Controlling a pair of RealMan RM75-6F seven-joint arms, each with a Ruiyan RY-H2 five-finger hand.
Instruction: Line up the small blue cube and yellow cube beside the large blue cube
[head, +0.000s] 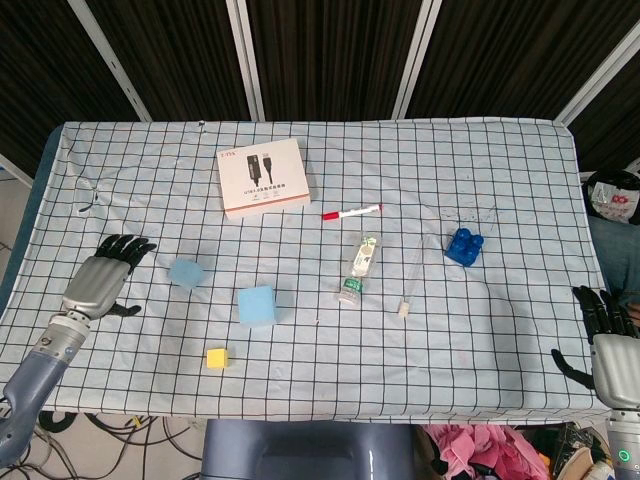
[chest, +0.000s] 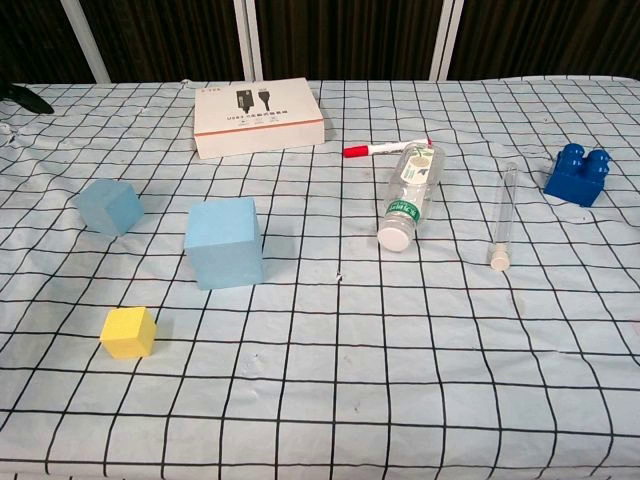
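Observation:
The large blue cube (head: 256, 305) (chest: 224, 242) stands on the checked cloth left of centre. The small blue cube (head: 186, 272) (chest: 109, 206) lies to its left and a little further back, apart from it. The yellow cube (head: 217, 357) (chest: 128, 332) sits nearer the front edge, left of the large cube. My left hand (head: 100, 279) hovers at the table's left edge, fingers spread, holding nothing, well left of the small blue cube. My right hand (head: 608, 336) is at the front right corner, fingers spread and empty.
A white box (head: 263, 178) lies at the back. A red marker (head: 351, 212), a lying bottle (head: 359, 268) and a test tube (head: 410, 284) occupy the middle. A dark blue toy brick (head: 465, 246) sits at the right.

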